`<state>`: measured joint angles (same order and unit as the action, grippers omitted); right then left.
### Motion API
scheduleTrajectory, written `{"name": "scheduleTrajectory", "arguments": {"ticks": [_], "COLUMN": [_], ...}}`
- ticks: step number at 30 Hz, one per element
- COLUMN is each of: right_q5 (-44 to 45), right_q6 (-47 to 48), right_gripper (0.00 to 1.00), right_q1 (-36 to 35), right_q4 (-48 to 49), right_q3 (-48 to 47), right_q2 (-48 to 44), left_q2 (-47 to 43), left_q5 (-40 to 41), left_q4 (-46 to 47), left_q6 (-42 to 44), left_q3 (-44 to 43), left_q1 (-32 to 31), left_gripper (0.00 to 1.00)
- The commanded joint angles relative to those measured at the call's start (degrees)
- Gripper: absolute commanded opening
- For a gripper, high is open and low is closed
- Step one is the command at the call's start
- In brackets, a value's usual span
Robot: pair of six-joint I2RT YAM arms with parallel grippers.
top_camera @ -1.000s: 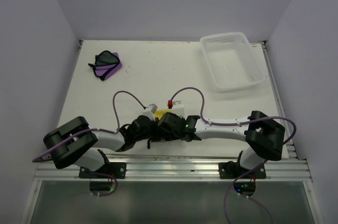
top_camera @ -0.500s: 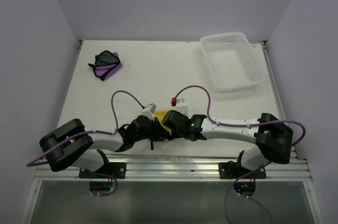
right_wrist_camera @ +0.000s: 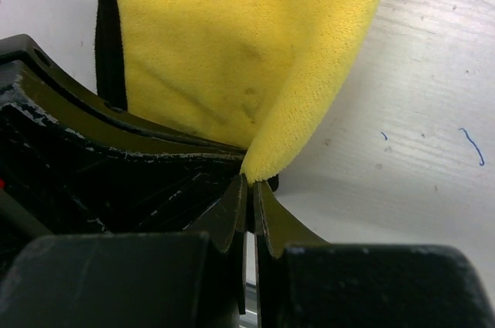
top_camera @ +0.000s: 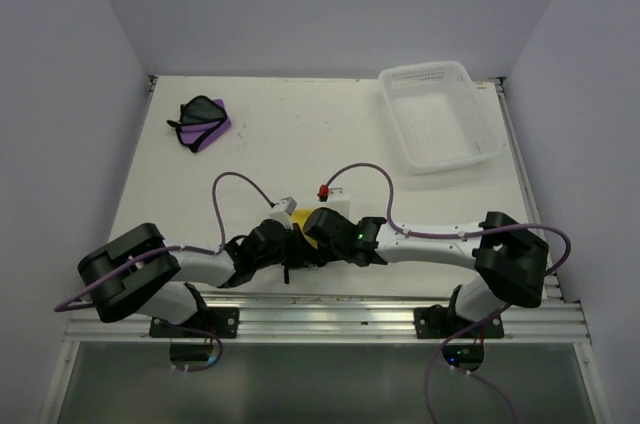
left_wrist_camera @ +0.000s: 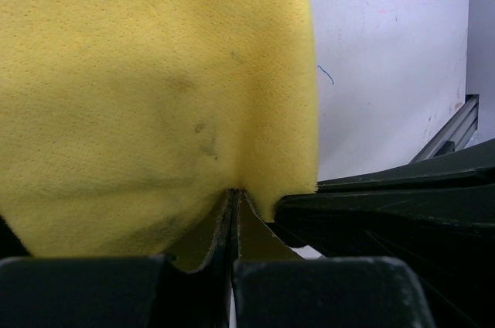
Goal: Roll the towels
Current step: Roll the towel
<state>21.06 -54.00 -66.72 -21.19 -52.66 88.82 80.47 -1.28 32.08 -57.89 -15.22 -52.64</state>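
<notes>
The yellow towel (top_camera: 318, 220) lies at the near middle of the table, mostly hidden under both wrists. My left gripper (top_camera: 297, 244) is shut on its near edge; in the left wrist view the yellow towel (left_wrist_camera: 155, 80) fills the frame above the closed jaws (left_wrist_camera: 232, 196). My right gripper (top_camera: 318, 242) is shut on the same towel beside it; the right wrist view shows a yellow fold (right_wrist_camera: 255, 65) with black edging pinched at the closed tips (right_wrist_camera: 249, 181). The purple towel (top_camera: 203, 121) lies folded at the far left, untouched.
A white perforated basket (top_camera: 440, 114) stands at the far right. My white right wrist camera with a red tip (top_camera: 330, 199) sits just behind the grippers. Purple cables loop above both arms. The metal rail (top_camera: 320, 319) runs along the near edge.
The right wrist moved slightly right and then back left over the yellow towel. Both grippers stayed closed on it. The purple towel and basket have not moved.
</notes>
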Motion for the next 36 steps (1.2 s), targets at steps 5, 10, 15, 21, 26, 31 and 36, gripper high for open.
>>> {"name": "scheduleTrajectory", "arguments": {"ticks": [5,10,15,21,26,31,36], "right_q5": [-2.7,-3.7,-4.2,-3.9,-3.6,-3.7,-4.3], "right_q6": [-0.8,-1.8,-2.3,-2.5,-2.3,-2.2,-2.1], "right_gripper": [0.0,0.0,0.0,0.0,0.0,0.0,0.0], "right_q1": [0.1,0.1,0.1,0.1,0.1,0.2,0.1], "right_q4": [4.7,6.2,7.0,6.9,6.6,6.7,7.2], "right_q3": [-0.4,0.5,1.7,2.7,2.7,2.3,2.0], "right_q2": [3.6,4.9,5.0,5.6,6.0,6.9,7.0], "left_q2": [0.0,-0.4,-0.7,-4.0,-9.2,-11.6,-11.3], "left_q5": [1.0,1.0,2.5,4.3,6.6,7.4,7.8], "left_q4": [0.6,0.1,-0.3,-3.9,-9.2,-11.7,-13.0], "left_q6": [1.2,1.4,1.4,2.5,4.0,4.7,4.8], "left_q3": [-0.9,-0.7,-0.6,-1.2,-2.4,-2.9,-2.4], "left_q1": [-0.4,-0.4,-0.4,-0.4,-0.4,-0.4,-0.4], "left_gripper": [0.0,0.0,0.0,0.0,0.0,0.0,0.0]}}
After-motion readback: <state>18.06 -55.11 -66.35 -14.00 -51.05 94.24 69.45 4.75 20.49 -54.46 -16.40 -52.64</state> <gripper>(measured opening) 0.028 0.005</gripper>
